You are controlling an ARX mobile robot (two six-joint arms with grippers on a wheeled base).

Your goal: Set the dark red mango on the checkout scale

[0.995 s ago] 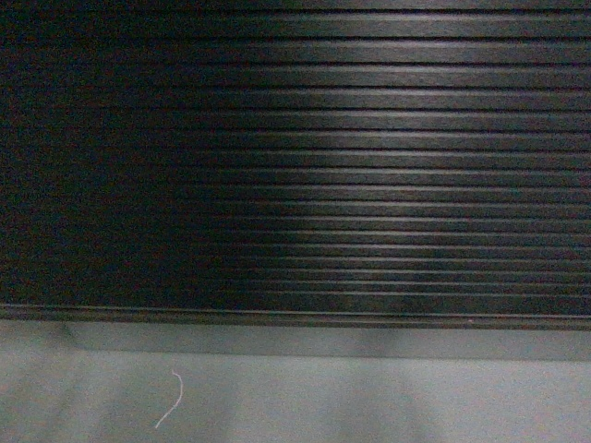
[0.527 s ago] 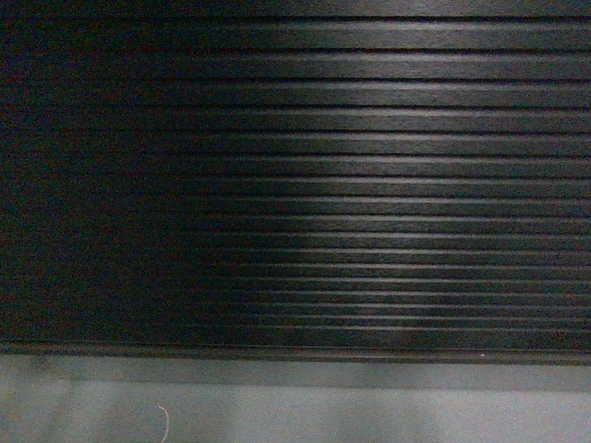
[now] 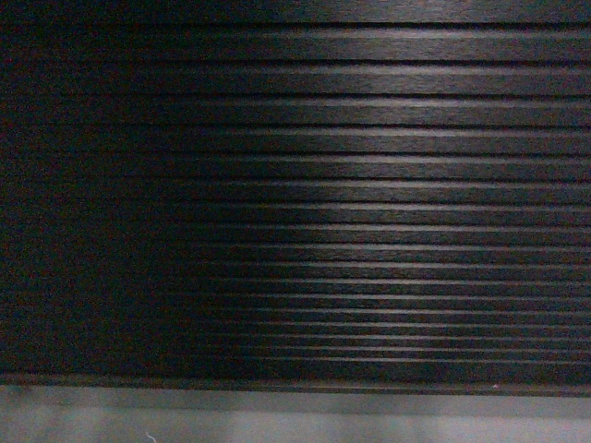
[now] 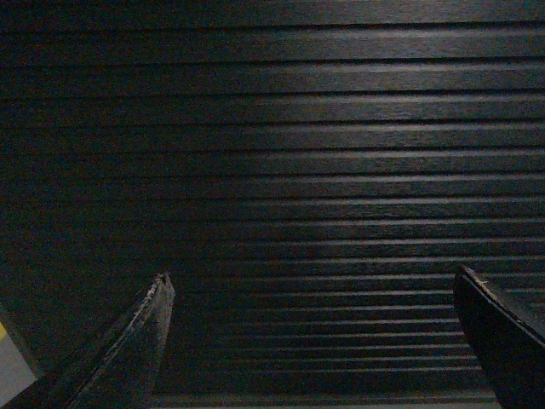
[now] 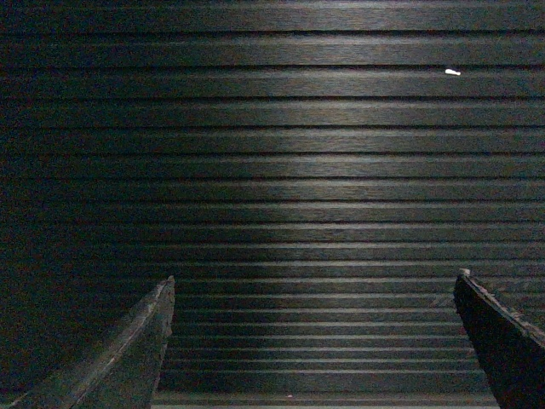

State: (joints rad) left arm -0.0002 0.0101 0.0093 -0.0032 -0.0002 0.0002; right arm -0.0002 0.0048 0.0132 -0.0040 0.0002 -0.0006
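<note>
Checkout (image 3: 369,212) front only, top cropped

Checkout (image 3: 369,185): near-black front panel of horizontal ribs, with a fine brushed or wood-like grain running along each slat; the finish is satin, catching a soft sheen where light falls on the middle and going dull and matt toward the shaded left. Grey plinth (image 3: 388,404) beneath it: smooth and matt, without visible grain. Left gripper (image 4: 311,294): dark fingers (image 4: 136,341) of a matt, plastic-like material, the edges scuffed and rough, with pale wear along the rim. Right gripper (image 5: 311,294): fingers (image 5: 128,349) of the same dull dark material, faintly streaked and worn along the edges
</note>
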